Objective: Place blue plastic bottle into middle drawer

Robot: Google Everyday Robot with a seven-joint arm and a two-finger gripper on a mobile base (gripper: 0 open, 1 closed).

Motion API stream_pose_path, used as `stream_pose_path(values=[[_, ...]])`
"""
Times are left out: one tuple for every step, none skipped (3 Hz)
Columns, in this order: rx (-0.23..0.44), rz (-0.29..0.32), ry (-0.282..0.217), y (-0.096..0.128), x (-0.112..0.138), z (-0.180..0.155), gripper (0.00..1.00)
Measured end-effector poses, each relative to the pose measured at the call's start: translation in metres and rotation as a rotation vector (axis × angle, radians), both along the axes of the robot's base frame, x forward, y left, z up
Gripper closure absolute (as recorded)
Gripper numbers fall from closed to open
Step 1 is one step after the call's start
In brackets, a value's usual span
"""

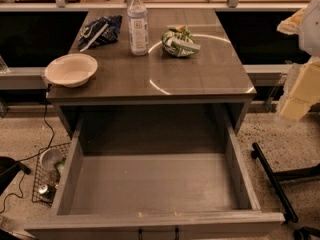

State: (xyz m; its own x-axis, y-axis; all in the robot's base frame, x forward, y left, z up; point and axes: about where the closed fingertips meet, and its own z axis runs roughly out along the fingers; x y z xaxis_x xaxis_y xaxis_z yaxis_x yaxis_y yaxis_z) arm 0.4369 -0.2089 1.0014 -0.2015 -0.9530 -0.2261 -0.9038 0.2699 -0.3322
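Observation:
The blue plastic bottle (137,24) stands upright at the back middle of the grey cabinet top (200,79); it is clear, with a white cap and a pale label. The middle drawer (155,184) is pulled wide open below the top, and its inside is bare. Its thin dark handle (157,232) shows at the bottom edge. My gripper (300,91) shows as pale, blurred parts at the right edge of the view, to the right of the cabinet and well away from the bottle. It holds nothing that I can see.
A white bowl (71,69) sits at the top's left front corner. A dark blue snack bag (100,31) lies left of the bottle, a green-and-white snack bag (179,41) right of it. A wire basket (47,174) stands on the floor at left, black chair legs (275,179) at right.

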Motion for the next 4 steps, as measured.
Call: stream_pose_path(values=[[0.002,-0.001,-0.007,0.001,0.001,0.002,0.00],[0.128,0.000,-0.107,0.012,0.045,0.013,0.00],[0.352,-0.017,-0.193,0.009,0.099,0.002,0.00],[0.643,-0.002,-0.305,0.030,0.162,0.007,0.00]])
